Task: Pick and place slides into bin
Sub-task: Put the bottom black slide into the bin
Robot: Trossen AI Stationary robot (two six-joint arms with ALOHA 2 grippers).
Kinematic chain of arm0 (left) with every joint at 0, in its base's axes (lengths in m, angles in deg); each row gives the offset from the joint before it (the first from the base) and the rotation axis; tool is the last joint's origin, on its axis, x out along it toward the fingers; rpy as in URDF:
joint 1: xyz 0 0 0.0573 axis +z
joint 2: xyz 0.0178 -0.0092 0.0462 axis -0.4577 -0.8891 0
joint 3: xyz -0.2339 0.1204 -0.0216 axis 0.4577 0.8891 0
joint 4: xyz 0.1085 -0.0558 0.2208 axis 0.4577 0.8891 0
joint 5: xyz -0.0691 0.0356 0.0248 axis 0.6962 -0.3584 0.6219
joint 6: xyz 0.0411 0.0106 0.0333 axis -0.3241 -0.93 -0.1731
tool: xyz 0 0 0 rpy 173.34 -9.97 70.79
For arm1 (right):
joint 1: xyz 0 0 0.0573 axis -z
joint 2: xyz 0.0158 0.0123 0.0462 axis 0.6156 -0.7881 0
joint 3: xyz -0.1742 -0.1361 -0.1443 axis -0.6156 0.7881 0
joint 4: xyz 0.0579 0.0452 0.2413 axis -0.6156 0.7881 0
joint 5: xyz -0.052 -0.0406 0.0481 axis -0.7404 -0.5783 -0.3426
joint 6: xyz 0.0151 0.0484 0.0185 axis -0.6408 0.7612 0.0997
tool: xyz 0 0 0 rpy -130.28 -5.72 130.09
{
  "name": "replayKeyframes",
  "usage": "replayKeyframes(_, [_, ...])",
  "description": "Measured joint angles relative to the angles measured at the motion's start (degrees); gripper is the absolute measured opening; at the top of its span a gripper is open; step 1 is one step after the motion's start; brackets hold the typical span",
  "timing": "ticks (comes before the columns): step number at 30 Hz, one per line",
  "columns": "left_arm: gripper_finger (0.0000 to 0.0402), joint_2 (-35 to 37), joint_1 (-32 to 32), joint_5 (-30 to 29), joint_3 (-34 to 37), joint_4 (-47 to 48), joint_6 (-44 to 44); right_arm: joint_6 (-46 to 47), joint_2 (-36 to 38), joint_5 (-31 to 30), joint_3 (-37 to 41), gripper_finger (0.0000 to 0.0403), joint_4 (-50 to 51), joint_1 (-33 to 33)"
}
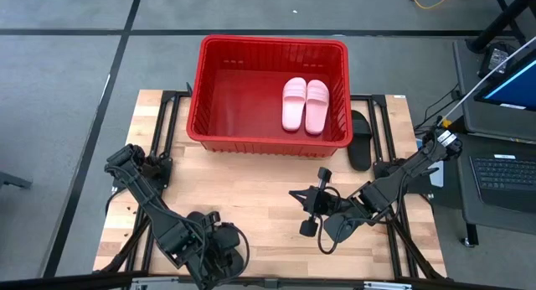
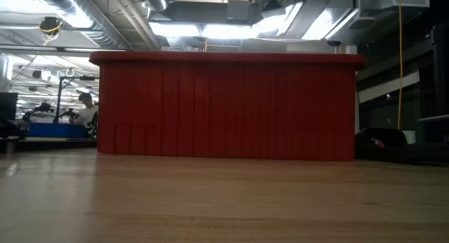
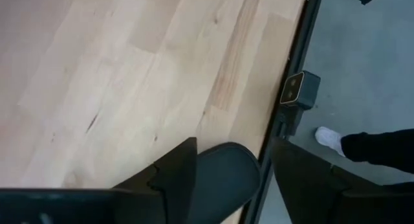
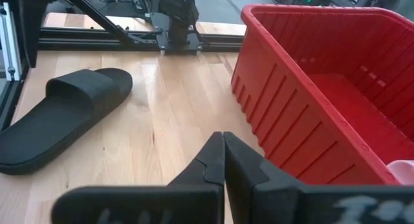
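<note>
The red bin stands at the table's far middle and fills the low view. Two pink slides lie side by side on its floor at the right. One black slide lies flat on the table right of the bin. A second black slide lies flat by the table's near edge, and its rounded end lies well below the fingers of my open left gripper. My right gripper is shut and empty, in front of the bin's near wall. My left gripper is high above the black slide's rounded end. Both fingers stand well above that end. Neither touches it. The slide lies on the table.
The table's near edge with its black frame runs below my left gripper. A small camera box sits on the frame. A person's white shoe stands on the floor beyond the frame. Bare wood lies between the bin and the near edge.
</note>
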Motion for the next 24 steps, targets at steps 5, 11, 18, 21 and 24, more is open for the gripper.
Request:
replayKeyframes(5, [0.0199, 0.0, -0.1, 0.0, 0.0, 0.0, 0.52, 0.02, 0.0, 0.27, 0.0, 0.0005, 0.0, 0.0])
replayKeyframes(11, [0.0193, 0.02, -0.02, 1.11, -0.02, 0.0, 5.94, 0.07, 0.0, 0.31, 0.0, 0.0005, -0.02, 0.0])
replayKeyframes(18, [0.0194, 0.07, 0.85, 7.54, -0.02, 0.02, 10.23, 0.04, 0.0, 0.38, 0.0, 0.0005, -0.35, 0.0])
replayKeyframes(21, [0.0193, 0.07, 0.87, 9.35, -0.02, 0.14, 11.31, 0.04, 0.0, 0.4, 0.0, 0.0005, -0.37, 0.0])
replayKeyframes(24, [0.0191, 0.07, 0.91, 11.59, -0.02, 1.38, 13.28, 0.02, 0.0, 0.4, 0.0, 0.0005, -0.39, 0.0])
